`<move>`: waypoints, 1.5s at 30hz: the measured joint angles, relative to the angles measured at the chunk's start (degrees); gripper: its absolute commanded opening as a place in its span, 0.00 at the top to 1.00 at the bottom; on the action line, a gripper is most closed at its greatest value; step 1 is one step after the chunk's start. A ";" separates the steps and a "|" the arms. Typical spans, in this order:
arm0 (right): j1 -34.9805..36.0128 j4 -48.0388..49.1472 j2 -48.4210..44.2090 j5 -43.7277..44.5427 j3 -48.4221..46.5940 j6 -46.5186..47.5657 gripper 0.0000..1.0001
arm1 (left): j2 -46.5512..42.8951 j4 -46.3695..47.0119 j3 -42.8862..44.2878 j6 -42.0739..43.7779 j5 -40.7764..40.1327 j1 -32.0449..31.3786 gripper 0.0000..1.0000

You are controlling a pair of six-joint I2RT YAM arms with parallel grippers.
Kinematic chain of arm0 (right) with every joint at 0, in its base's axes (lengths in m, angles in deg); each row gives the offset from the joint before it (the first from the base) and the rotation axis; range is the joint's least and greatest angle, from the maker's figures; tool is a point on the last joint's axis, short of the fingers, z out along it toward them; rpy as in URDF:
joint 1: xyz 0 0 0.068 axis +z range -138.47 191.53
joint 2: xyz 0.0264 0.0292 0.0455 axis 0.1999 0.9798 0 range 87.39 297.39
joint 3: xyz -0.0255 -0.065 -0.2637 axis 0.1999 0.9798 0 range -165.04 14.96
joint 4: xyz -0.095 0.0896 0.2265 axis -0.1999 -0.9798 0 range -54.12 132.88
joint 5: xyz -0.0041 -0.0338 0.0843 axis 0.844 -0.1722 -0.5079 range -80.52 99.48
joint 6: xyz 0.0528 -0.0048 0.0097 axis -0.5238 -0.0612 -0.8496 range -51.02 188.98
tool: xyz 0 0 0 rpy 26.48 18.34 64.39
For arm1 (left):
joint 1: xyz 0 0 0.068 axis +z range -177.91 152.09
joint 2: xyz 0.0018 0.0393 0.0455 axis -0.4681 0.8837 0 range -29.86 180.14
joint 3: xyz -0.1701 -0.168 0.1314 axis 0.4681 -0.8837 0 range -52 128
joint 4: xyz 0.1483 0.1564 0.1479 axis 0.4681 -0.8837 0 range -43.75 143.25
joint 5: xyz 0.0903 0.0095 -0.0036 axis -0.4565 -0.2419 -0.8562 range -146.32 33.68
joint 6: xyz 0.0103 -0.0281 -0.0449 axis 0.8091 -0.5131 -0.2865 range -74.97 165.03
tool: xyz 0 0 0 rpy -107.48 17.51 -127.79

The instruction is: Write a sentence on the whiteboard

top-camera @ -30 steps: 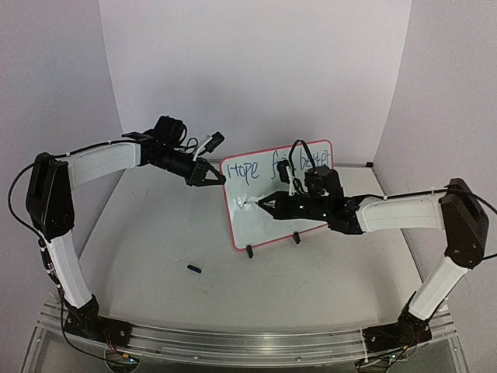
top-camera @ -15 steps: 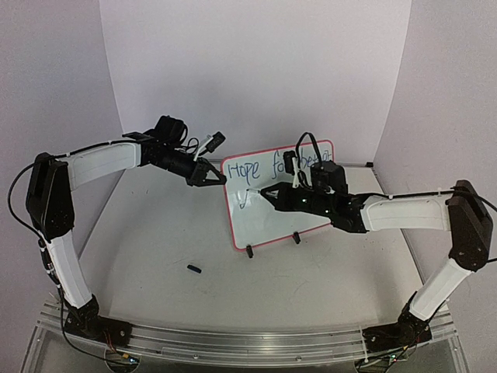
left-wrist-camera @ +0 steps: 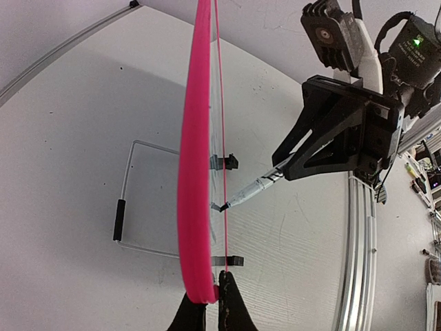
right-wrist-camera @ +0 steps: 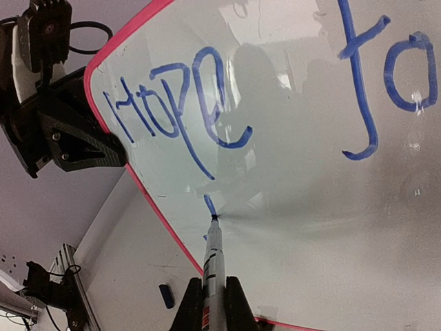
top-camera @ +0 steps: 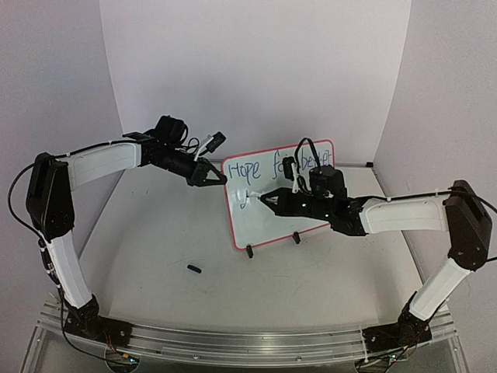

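Right claw [top-camera: 262, 199] lower; loose dark cap [top-camera: 195, 269] nearby

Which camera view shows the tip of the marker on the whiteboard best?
The right wrist view: the marker tip meets the whiteboard face-on, at a blue stroke below "Hope". The left wrist view shows it from the side, against the edge-on board. The top view shows it too small.

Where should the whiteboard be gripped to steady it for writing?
The whiteboard is best pinched on its thin left frame edge, from the left, fingers on both faces: it stands upright on clip feet, and that leaves the writing face free for the marker.
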 measured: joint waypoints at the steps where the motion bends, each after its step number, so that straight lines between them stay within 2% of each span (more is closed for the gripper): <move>1: 0.01 -0.01 0.06 -0.14 0.30 -0.19 1.00 | 0.00 0.00 0.00 0.00 -0.01 0.00 1.00; 45: -0.28 -1.99 -3.39 1.91 2.50 -1.07 1.00 | -0.31 0.01 0.00 0.15 -0.80 -0.63 1.00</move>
